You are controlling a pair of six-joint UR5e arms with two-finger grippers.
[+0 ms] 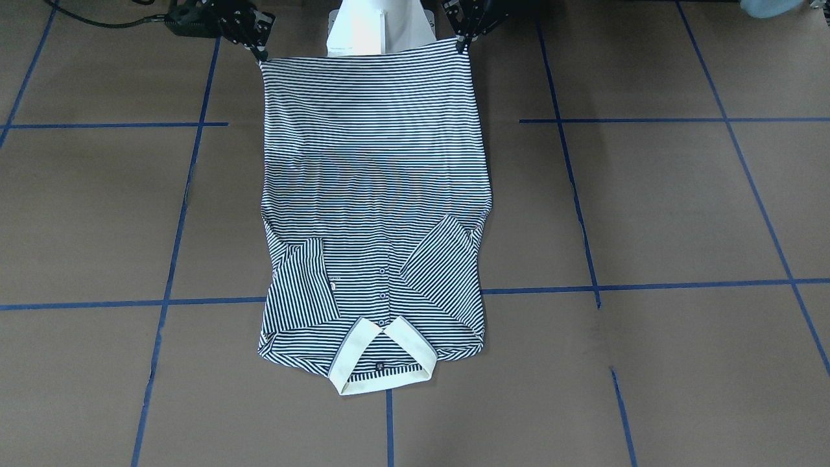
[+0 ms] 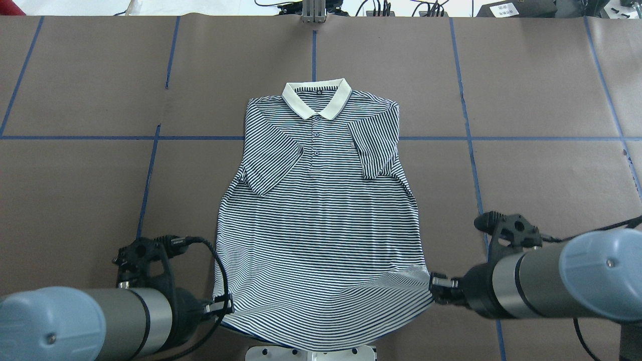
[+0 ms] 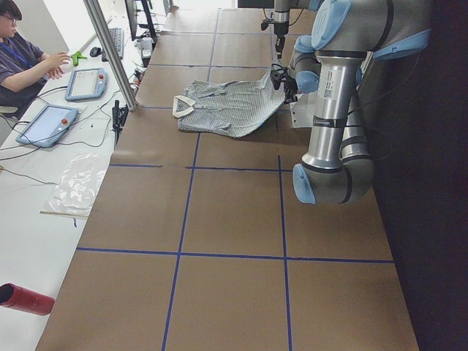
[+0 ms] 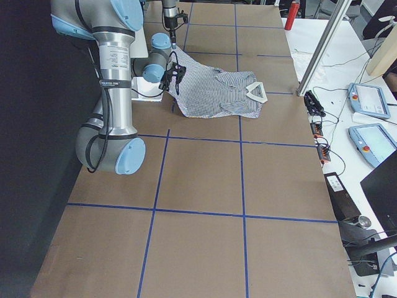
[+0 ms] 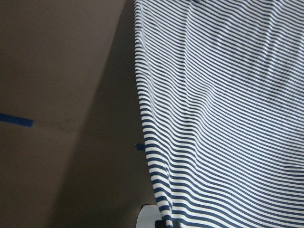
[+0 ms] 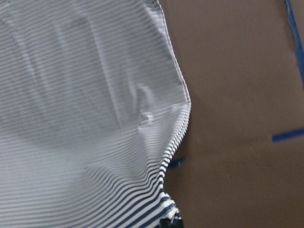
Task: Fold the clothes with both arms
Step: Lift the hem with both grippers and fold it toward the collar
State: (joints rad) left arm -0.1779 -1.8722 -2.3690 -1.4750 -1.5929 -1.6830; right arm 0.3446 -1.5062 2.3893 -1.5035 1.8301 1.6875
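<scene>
grey tubular arms point(image 2: 115, 313), light-blue joint caps point(image 2: 602, 273) (black cables point(image 2: 213, 253) trailing).

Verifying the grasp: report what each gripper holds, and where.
Both hold the navy-and-white striped polo shirt by its hem corners: left gripper one, right gripper the other.

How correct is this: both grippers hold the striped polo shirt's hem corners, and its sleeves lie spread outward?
Only the sleeves are wrong: the overhead view shows them folded inward over the polo shirt's front. The left gripper and right gripper hold its hem corners.
</scene>
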